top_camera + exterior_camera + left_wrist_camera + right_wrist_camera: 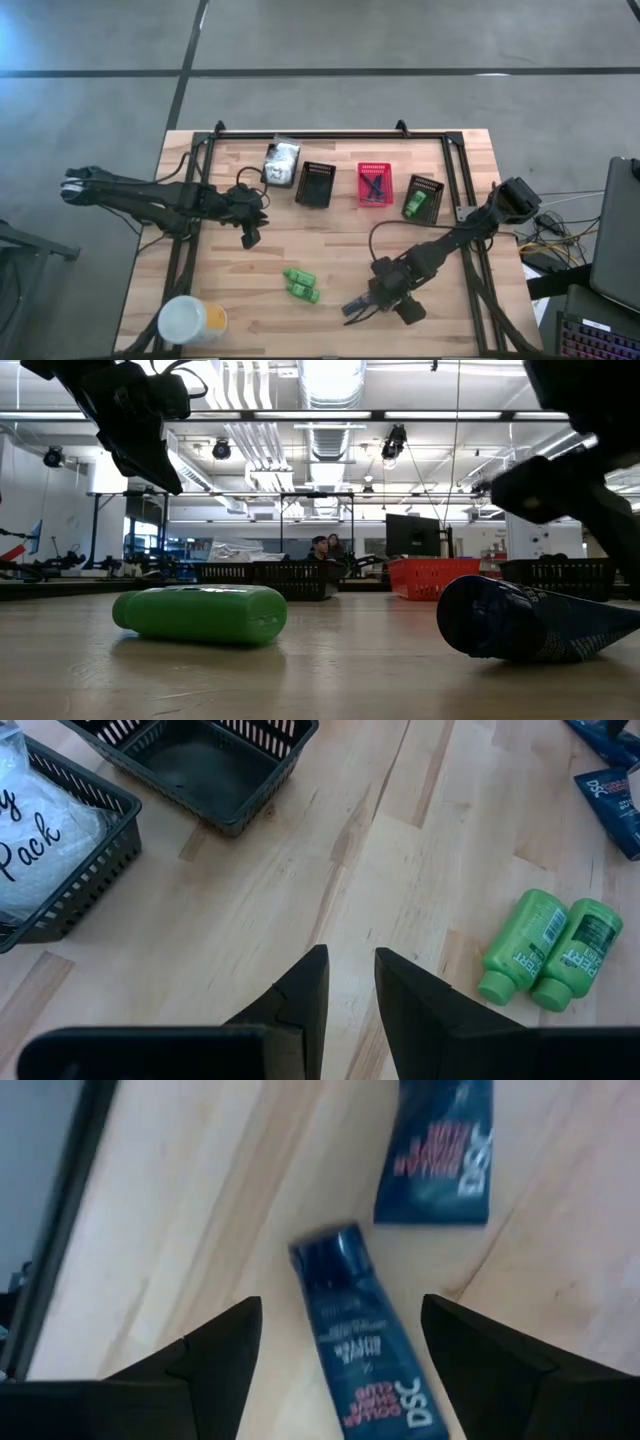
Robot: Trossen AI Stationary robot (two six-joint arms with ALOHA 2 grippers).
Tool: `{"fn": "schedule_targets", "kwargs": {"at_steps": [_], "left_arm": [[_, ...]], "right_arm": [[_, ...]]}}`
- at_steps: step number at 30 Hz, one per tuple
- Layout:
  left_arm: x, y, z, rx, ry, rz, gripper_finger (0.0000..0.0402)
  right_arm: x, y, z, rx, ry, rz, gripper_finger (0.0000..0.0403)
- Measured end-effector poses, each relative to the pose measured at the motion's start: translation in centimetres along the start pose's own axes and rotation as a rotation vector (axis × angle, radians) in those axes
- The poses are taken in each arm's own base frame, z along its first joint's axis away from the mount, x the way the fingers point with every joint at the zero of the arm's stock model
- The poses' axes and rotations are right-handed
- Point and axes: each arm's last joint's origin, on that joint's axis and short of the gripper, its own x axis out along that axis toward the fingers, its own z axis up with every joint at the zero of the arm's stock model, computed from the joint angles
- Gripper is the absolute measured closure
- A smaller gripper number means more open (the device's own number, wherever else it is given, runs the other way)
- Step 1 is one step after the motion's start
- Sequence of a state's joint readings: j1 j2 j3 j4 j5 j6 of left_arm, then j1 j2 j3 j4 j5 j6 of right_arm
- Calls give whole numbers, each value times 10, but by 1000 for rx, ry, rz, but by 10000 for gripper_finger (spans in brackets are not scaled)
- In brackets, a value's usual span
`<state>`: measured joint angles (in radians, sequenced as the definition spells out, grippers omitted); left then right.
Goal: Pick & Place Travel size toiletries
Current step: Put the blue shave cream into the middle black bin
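1. High view: wood table point(330, 250) fills the middle of the frame; a black rail frame runs along its upper edge.
2. Four baskets sit in a row across upper centre. From left: a basket with a white packet point(282, 164); an empty black basket point(316, 184); a red basket point(375, 185) holding thin dark items; a black basket point(423, 196) holding one green bottle point(415, 203).
3. Two more green bottles point(301, 284) lie side by side on bare wood, lower centre, touching each other.
4. Right gripper point(366, 304) is low over the table at lower centre-right, just right of the green pair. Right wrist view: its fingers point(215, 1350) stand wide apart, with a dark blue tube point(360, 1335) lying on the wood between them; neither finger touches it. A second dark blue tube point(440, 1150) lies just beyond the first, upper right of that frame.
5. Left gripper point(248, 236) hangs at centre-left, below the basket row, nothing between its fingers. Left wrist view: fingers point(300, 1000) narrowly parted, only a slim gap showing, over bare wood.
6. Low view: one green bottle point(200, 613) at left on its side, one dark tube point(530, 622) at right; baskets stand in a line far behind.
7. White-and-yellow tub point(190, 322) stands at lower left of the table.
8. Contents of the red basket are probably razors; too small to confirm.
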<state>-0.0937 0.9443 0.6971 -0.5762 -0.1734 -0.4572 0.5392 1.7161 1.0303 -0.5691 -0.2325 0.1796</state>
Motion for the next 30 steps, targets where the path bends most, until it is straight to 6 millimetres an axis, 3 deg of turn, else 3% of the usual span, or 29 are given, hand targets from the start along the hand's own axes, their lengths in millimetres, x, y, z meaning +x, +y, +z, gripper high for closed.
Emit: {"fn": "schedule_targets", "kwargs": {"at_steps": [10, 30], "left_arm": [[0, 0, 0, 0, 0, 0, 312], [0, 0, 0, -10, 0, 0, 312]], "right_arm": [[14, -3, -20, -38, 60, -72, 149], [25, -5, -30, -56, 7, -119, 191]]}}
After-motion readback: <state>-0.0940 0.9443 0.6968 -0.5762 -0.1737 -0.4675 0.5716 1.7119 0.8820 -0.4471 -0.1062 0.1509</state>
